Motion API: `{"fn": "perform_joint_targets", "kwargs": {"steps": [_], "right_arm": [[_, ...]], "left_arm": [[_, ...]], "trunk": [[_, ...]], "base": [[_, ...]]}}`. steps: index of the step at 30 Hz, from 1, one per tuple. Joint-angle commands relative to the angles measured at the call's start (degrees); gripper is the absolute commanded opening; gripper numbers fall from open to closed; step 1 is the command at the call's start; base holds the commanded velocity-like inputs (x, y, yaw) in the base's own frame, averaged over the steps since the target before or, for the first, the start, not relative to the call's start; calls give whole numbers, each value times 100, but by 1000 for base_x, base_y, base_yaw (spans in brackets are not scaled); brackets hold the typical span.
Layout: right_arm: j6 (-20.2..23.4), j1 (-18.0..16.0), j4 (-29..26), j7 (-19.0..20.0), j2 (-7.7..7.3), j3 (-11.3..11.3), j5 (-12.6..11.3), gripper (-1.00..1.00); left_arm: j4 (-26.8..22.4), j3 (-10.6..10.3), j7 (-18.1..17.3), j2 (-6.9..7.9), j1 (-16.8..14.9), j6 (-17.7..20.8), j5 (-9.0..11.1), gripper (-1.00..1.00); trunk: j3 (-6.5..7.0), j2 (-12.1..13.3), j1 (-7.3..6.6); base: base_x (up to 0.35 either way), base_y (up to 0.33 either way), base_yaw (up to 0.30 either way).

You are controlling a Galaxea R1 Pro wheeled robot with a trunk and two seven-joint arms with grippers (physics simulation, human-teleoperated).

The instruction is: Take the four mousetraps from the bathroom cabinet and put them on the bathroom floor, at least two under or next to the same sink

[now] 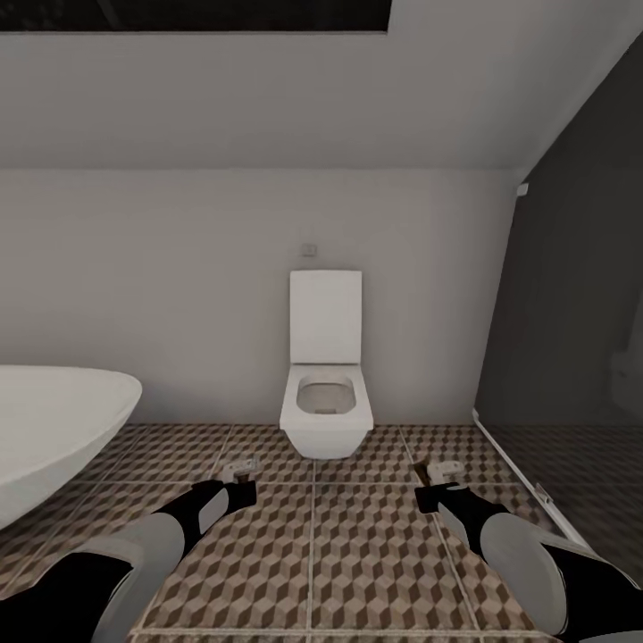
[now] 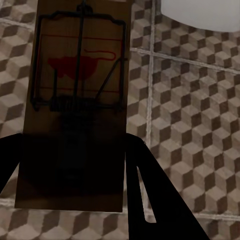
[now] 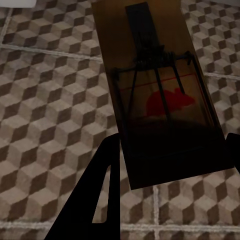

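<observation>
Mousetraps are in both claws, one each, held up over the bathroom floor (image 1: 357, 554). In the left wrist view, the left claw (image 2: 75, 165) is closed on the end of a brown wooden mousetrap (image 2: 75, 100); one dark finger (image 2: 145, 190) shows on one side of the board and the other finger sits at the board's other edge. This trap has a thin wire frame, a spring and a red mouse picture on it. In the right wrist view, the right claw (image 3: 165, 170) is closed on the end of another mousetrap (image 3: 160, 95), which also has a wire frame and a red mouse picture, with a dark finger (image 3: 95, 200) beside the board. In the head view, the left claw (image 1: 234, 487) and the right claw (image 1: 438, 489) reach forward, well apart from each other, and a small pale piece sticks out past the tip of each one. The floor has big square tiles with a brown, beige and white cube pattern and pale lines between them. A white toilet (image 1: 325, 375) with its lid up stands against the white wall ahead, between the two arms. A white bathtub (image 1: 54, 429) curves in at the left side. A dark glass shower wall (image 1: 572, 339) stands at the right.
</observation>
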Motion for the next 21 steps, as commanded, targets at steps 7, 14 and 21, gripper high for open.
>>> {"fn": "perform_joint_targets", "kwargs": {"steps": [7, 14, 21], "right_arm": [[20, -5, 0, -16, 0, -44, 55, -100], [19, -5, 0, -16, 0, -46, 55, -100], [16, -5, 0, -16, 0, -45, 55, -100]], "left_arm": [[-9, -48, 10, 2, -1, 15, 36, -100], [-9, -48, 12, 1, -3, -17, 36, -100], [-9, -48, 12, -5, 1, -24, 38, -100]], "trunk": [[-132, -285, 153], [-176, -288, 158], [-265, -293, 168]], "base": [[0, 0, 0], [0, 0, 0], [0, 0, 0]]}}
